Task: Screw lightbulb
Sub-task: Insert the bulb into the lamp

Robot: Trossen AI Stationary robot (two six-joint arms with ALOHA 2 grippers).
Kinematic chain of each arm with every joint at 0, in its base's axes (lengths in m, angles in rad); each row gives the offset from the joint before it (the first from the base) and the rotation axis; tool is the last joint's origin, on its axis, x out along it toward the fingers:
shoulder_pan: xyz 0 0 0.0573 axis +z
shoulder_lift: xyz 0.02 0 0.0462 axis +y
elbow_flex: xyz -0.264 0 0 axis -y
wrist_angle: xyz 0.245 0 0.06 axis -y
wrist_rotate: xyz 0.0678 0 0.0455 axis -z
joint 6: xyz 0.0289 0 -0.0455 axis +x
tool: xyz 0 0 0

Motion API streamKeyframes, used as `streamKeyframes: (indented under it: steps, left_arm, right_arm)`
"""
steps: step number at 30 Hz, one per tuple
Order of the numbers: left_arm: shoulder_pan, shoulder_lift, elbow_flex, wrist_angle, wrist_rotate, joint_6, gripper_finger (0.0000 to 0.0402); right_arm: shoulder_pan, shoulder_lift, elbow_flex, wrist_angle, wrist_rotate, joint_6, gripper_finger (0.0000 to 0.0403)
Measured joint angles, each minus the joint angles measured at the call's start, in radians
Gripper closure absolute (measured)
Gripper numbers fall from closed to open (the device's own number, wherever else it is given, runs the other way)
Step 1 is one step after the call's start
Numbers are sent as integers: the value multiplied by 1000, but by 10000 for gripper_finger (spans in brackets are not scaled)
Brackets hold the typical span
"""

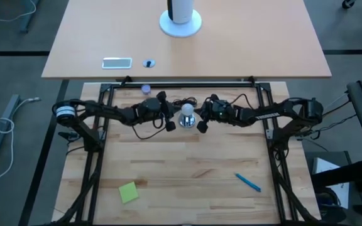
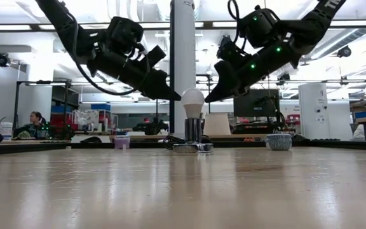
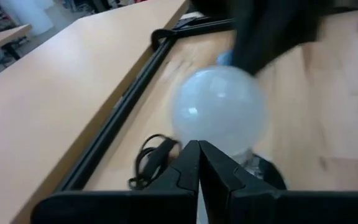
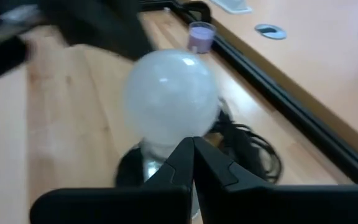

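The white frosted lightbulb (image 2: 192,100) stands upright in the shiny silver socket (image 2: 193,135), which rests by its base on the wooden table at the far middle. It also shows in the high view (image 1: 186,111). My left gripper (image 1: 170,125) is shut, its tip just left of the bulb's dome (image 3: 219,109). My right gripper (image 1: 201,125) is shut, its tip just right of the dome (image 4: 169,93). In the high view both tips stand about level with the bulb, with a small gap to it. The socket's black cord (image 1: 180,102) lies behind it.
A small bluish round cap (image 1: 146,89) sits by the black frame bar (image 1: 187,83) behind the socket. A green sticky note (image 1: 129,192) and a blue pen (image 1: 247,182) lie near the front. A second table with a white round base (image 1: 180,22) lies beyond.
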Motion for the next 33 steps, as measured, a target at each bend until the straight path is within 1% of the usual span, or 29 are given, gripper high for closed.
streamKeyframes:
  steps: [5,8,12,15,19,21,24,28,31,33]
  left_arm:
    - [14,0,-2,-2,7,-3,401]
    - [13,-2,-2,-22,7,-4,401]
    - [12,-24,-2,-54,7,-16,401]
    - [9,-31,-2,-84,15,-35,401]
    - [7,-29,-3,-112,72,-30,401]
    - [5,-24,-3,-106,76,-30,401]
    - [6,-23,-3,-102,75,-31,401]
    - [6,-23,-3,-83,75,-31,401]
    - [6,-19,-2,-52,74,-18,401]
    - [6,-17,-2,-47,69,-11,401]
  right_arm:
    - [20,0,1,-2,-3,15,403]
    - [19,-2,2,-33,9,31,403]
    - [18,-3,2,-70,71,27,403]
    - [7,-3,2,-69,89,13,403]
    - [-25,-3,2,-59,91,-8,403]
    - [-36,-3,4,-47,74,-24,403]
    - [-43,-3,4,-15,19,-38,403]
    - [-43,-4,5,-11,-2,-59,403]
    - [-43,-4,5,-10,-43,-58,403]
    - [-39,-4,5,-11,-45,-52,403]
